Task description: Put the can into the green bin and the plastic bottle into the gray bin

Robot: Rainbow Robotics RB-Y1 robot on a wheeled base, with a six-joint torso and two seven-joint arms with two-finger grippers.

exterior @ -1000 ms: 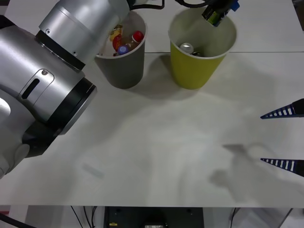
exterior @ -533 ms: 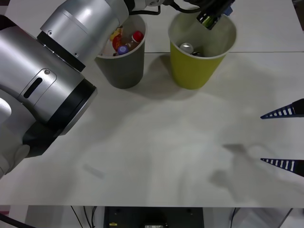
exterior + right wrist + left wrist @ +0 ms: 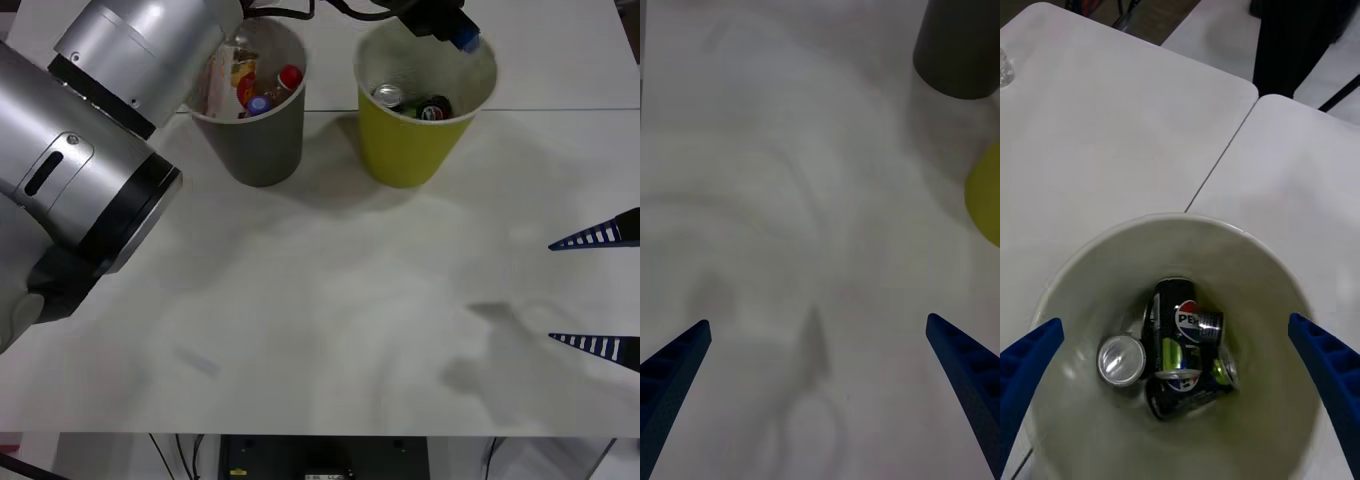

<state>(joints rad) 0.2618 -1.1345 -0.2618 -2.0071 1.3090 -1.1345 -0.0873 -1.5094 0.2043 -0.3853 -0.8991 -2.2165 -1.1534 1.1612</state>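
Yellow-green and wide at the rim, the green bin (image 3: 420,110) stands on the white counter (image 3: 330,320) just beside the gray bin (image 3: 255,120). The left gripper (image 3: 450,25) hangs above the green bin's far rim with its blue fingers spread wide and nothing between them. In the left wrist view, the can (image 3: 1184,330) lies at the bottom of the green bin among other dark cans, next to a paler silver can (image 3: 1121,358). The gray bin already holds bottles with coloured caps (image 3: 265,88). The right gripper (image 3: 600,290) waits parked at the counter's right edge, fingers apart and empty.

The step in hand looks like clearing away after the drop. To do it well, the left arm should rise straight up before swinging back, so the open fingers do not catch the rim and tip the bin. It should also pass clear of the gray bin, which sits close under the arm.

Half a second ago the left gripper held the dark can tilted over the bin's mouth. Now the can has fallen inside, the gripper has let go, and the big silver arm has shifted leftward.
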